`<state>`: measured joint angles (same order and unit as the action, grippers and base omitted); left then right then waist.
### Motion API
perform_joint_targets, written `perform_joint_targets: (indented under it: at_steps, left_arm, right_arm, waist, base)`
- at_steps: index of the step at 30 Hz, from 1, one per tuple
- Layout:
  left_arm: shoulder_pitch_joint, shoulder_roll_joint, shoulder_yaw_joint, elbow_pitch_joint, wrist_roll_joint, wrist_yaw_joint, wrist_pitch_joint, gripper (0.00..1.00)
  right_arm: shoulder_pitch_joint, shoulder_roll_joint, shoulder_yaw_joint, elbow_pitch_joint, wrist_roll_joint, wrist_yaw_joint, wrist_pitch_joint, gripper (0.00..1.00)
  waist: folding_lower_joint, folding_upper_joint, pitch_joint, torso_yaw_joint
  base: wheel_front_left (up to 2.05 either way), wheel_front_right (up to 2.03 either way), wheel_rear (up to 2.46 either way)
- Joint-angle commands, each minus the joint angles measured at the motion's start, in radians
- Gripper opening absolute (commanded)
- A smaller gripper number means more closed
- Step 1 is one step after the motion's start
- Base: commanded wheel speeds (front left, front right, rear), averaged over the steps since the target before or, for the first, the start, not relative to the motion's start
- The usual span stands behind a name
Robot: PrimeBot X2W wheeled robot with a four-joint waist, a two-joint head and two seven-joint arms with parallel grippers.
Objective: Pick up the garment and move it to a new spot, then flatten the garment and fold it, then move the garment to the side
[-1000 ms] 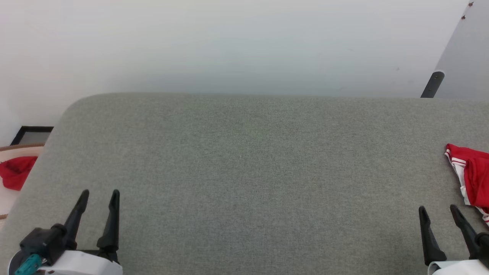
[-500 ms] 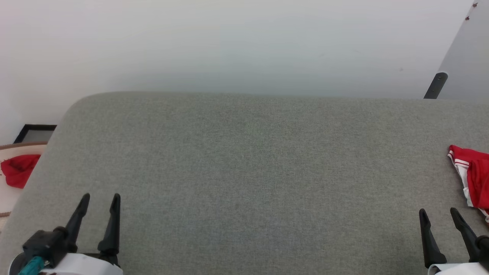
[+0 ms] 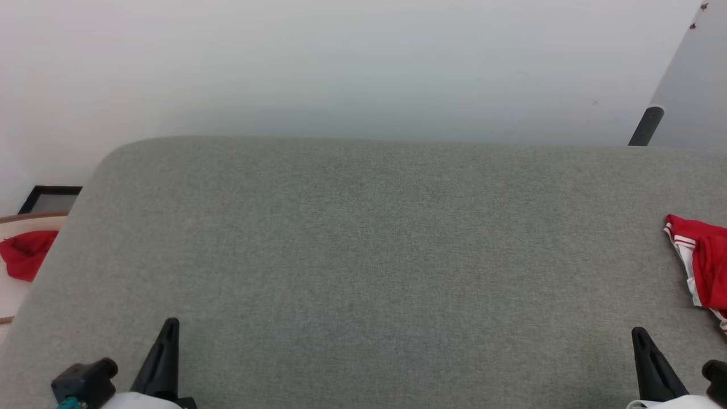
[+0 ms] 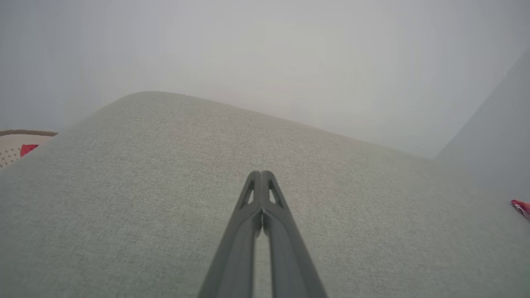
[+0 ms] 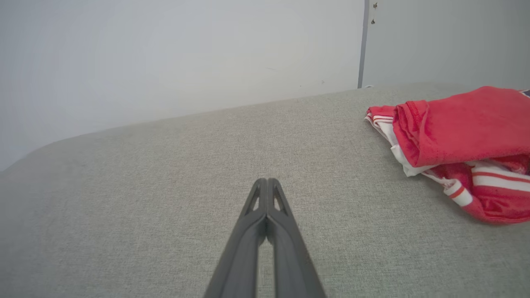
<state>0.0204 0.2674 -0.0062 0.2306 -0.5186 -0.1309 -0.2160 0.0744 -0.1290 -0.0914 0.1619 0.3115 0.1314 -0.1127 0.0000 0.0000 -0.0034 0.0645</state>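
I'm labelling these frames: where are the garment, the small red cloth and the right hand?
garment [image 5: 459, 124]: right wrist view, on its red top fold.
small red cloth [image 3: 25, 254]: head view, on its bunched middle.
right hand [image 5: 267, 181]: right wrist view, between its shut fingertips.

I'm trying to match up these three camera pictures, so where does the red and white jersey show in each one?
Head view: the jersey lies at the right edge, halfway down, cut off by the frame.
Left wrist view: the jersey is a small red sliver at the far right edge.
Right wrist view: the jersey sits bunched at the right, red over striped trim.
Shared landmark: the grey cushion under it, its far edge against the pale wall.
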Motion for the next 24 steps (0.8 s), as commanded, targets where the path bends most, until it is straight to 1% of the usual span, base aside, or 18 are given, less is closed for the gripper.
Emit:
perform_joint_targets:
  at_steps: [1, 11, 24]
  left_arm:
    - [-0.026, 0.003, 0.012, -0.014, -0.047, 0.0, 0.011, 0.0]
    - [-0.042, -0.027, 0.028, -0.011, -0.193, 0.0, 0.055, 0.0]
    - [-0.06, -0.062, 0.046, -0.007, -0.361, 0.0, 0.106, 0.0]
  right_arm:
    - [-0.025, -0.003, -0.006, -0.011, 0.055, 0.0, 0.007, 0.0]
    - [-0.047, 0.008, -0.007, 0.0, 0.231, 0.0, 0.037, 0.0]
    - [-0.074, 0.021, -0.01, 0.014, 0.429, 0.0, 0.071, 0.0]
  waist:
    - [0.0, 0.0, 0.0, -0.001]
    - [0.0, 0.0, 0.001, -0.007]
    - [0.0, 0.0, 0.001, -0.014]
  base:
    - [0.0, 0.0, 0.0]
    - [0.0, 0.0, 0.0]
    - [0.0, 0.0, 0.0]
